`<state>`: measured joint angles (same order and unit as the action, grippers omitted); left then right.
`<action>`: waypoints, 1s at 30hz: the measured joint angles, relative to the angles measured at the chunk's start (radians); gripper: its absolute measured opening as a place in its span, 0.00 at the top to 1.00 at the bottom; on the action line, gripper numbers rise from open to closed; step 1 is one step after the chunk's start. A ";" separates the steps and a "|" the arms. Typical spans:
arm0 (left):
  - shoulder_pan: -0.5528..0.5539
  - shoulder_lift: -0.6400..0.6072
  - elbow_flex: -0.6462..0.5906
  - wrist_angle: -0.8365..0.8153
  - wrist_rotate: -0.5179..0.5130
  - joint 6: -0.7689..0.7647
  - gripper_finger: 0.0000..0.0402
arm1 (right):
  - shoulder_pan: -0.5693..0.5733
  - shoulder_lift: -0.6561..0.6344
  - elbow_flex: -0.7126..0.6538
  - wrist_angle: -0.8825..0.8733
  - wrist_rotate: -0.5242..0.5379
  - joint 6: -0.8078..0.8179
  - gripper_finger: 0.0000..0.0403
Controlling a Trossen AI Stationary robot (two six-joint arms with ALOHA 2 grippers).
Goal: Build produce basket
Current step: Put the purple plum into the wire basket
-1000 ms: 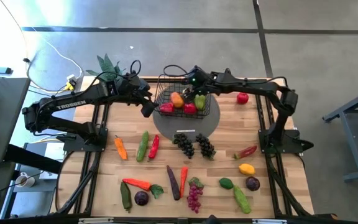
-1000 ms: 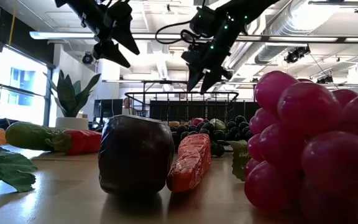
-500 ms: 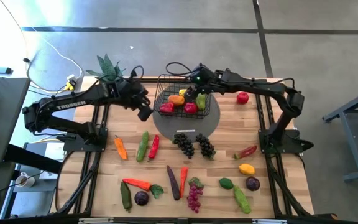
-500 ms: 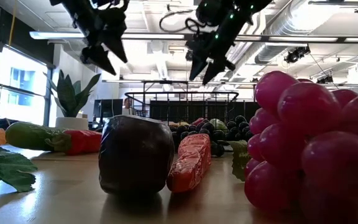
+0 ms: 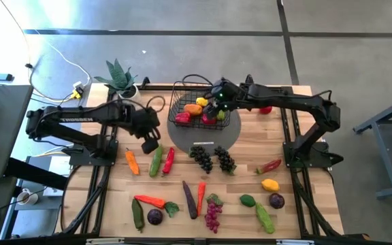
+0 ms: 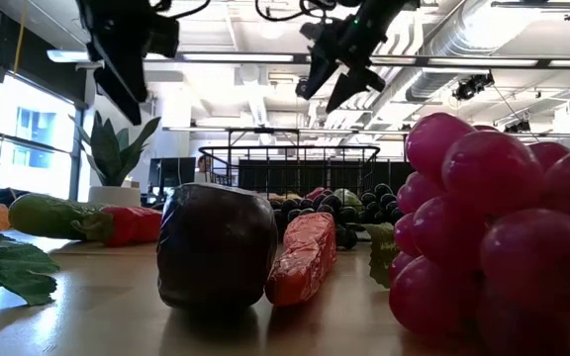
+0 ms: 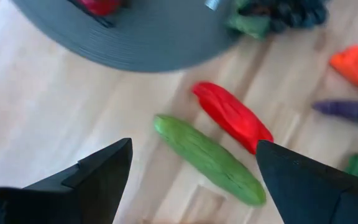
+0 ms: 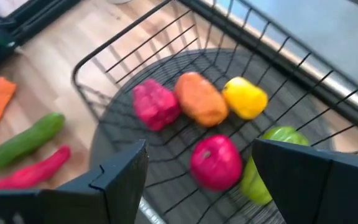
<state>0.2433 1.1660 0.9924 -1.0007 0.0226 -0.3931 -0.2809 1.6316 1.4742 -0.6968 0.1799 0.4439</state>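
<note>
Just beneath the wide-open, empty left end effector (image 7: 188, 163) lies the green cucumber (image 7: 208, 159), its long axis running slantwise between the fingers.

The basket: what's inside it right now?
The basket holds five pieces: a dark pink one, an orange one, a yellow one, a red apple and a green one, partly hidden behind the right gripper's finger.

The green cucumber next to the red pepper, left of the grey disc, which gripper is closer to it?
Left. The left gripper hovers right beside the green cucumber. The right gripper is far off, over the basket.
</note>
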 joint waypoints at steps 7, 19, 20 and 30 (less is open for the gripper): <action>-0.154 0.000 0.000 0.003 0.000 -0.068 0.17 | 0.071 -0.001 0.000 -0.036 0.002 0.094 0.33; -0.414 0.000 0.000 0.080 0.000 -0.078 0.17 | 0.199 0.000 0.000 -0.047 0.028 0.226 0.33; -0.434 0.000 0.000 0.094 0.000 -0.078 0.17 | 0.208 0.000 0.000 -0.048 0.029 0.234 0.33; -0.622 0.013 0.000 0.264 -0.007 -0.094 0.17 | 0.281 0.001 0.000 -0.047 0.030 0.258 0.33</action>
<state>-0.3787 1.1786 0.9924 -0.7367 0.0155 -0.4870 0.0006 1.6325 1.4742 -0.7441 0.2096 0.7020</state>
